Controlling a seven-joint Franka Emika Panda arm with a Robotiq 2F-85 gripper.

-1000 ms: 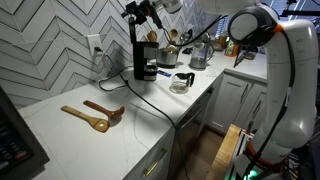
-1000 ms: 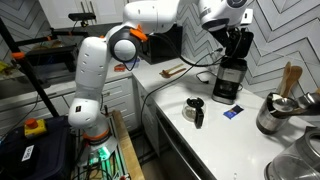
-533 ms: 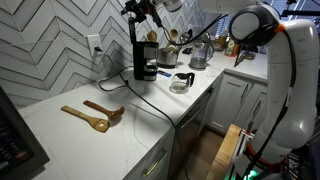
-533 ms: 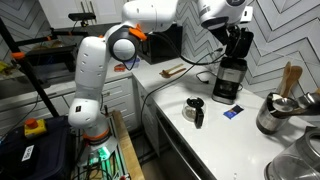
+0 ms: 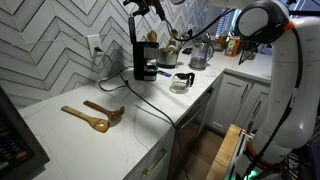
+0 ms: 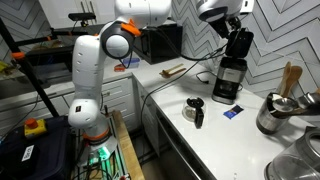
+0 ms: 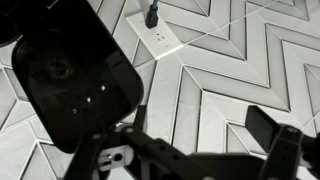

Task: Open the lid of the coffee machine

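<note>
The black coffee machine (image 5: 145,63) stands on the white counter against the chevron-tiled wall; it also shows in an exterior view (image 6: 229,78). Its lid (image 6: 238,43) is swung up and stands roughly upright above the body. In the wrist view the lid's underside (image 7: 75,75) fills the upper left, a rounded black panel with small holes. My gripper (image 7: 200,125) is open, with only wall tile between its fingers, and sits just beside the raised lid without holding it. In both exterior views the gripper (image 5: 143,8) (image 6: 243,8) is above the machine at the top edge.
A glass carafe (image 5: 181,82) (image 6: 196,110) sits in front of the machine. A glass kettle (image 5: 198,57) and a utensil holder (image 5: 170,52) stand beyond. Wooden spoons (image 5: 95,115) lie on the counter. A wall outlet with a plugged cord (image 7: 158,35) is behind the machine.
The gripper and arm have risen a little, up towards the top edge of both exterior views. The lid stays raised.
</note>
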